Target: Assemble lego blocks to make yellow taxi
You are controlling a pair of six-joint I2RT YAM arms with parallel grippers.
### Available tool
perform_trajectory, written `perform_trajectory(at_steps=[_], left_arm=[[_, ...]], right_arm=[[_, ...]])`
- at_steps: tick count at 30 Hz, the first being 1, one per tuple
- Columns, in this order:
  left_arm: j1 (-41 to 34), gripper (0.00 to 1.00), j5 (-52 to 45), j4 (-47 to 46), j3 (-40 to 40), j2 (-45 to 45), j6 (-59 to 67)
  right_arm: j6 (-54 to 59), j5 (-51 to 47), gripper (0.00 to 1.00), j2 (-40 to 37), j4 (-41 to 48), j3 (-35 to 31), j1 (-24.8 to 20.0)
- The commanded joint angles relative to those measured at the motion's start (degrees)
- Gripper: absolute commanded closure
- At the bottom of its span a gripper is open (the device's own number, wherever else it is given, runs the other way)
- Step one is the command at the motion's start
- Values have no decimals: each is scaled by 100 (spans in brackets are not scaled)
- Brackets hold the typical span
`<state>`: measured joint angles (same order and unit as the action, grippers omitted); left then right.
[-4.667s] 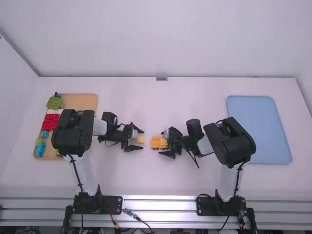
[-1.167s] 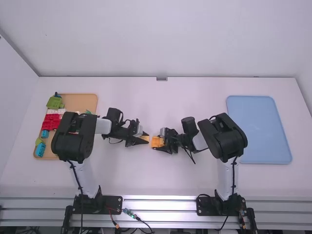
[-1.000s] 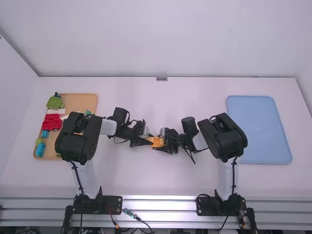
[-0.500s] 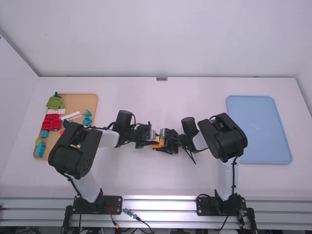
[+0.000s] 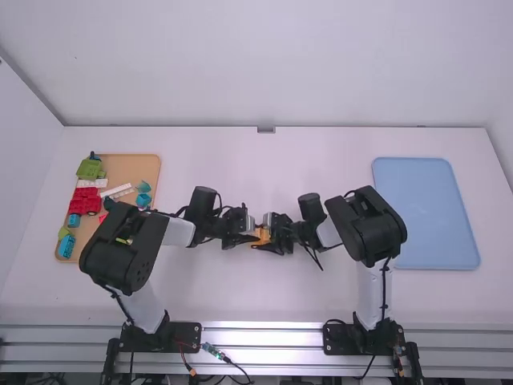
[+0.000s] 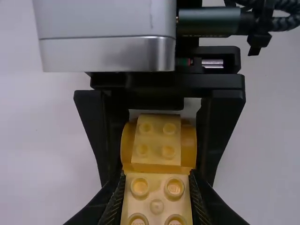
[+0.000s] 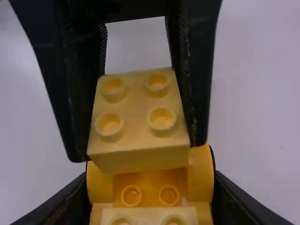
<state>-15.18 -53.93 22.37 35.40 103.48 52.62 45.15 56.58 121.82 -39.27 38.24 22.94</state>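
Item, the change: some seconds ago a gap of table lay between the two grippers; now the left gripper (image 6: 157, 191) has crossed it and meets the right gripper (image 7: 151, 187) near the middle of the white table (image 5: 256, 297); in the last half second hardly anything has shifted. The left arm's elbow has swung back too, so that more of the wooden tray (image 5: 128, 168) shows, with a white strip (image 5: 119, 191) and teal pieces (image 5: 143, 200) on it.

Item, the meaning: parts held apart are now together, so this looks to me like the fitting of one block onto the taxi; whether the studs have caught I cannot tell.

Item, the fingers: the left pair clamped on the sides of a pale yellow block (image 7: 138, 119); the right pair closed about the orange-yellow taxi body (image 7: 200, 178).

Item, the taxi: held between the grippers, well apart from the blue tray (image 5: 425, 212); body deeper in colour, with smooth, rounded sides and two low studs bare between them; a second pale block (image 6: 157, 138) riding on it, four studs showing; the left gripper's block square, its four round studs facing up, its edge overhanging part of the body in the right wrist view.
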Motion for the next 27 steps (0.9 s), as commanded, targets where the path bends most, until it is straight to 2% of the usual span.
perform_trajectory(at_steps=[1, 27], left_arm=[[-4, 98, -118, 54, -15, -104, 114], [-68, 98, -232, 445, -30, 263, 72]], right_arm=[[24, -87, 56, 67, 50, 9, 44], [20, 39, 56, 67, 70, 42, -7]])
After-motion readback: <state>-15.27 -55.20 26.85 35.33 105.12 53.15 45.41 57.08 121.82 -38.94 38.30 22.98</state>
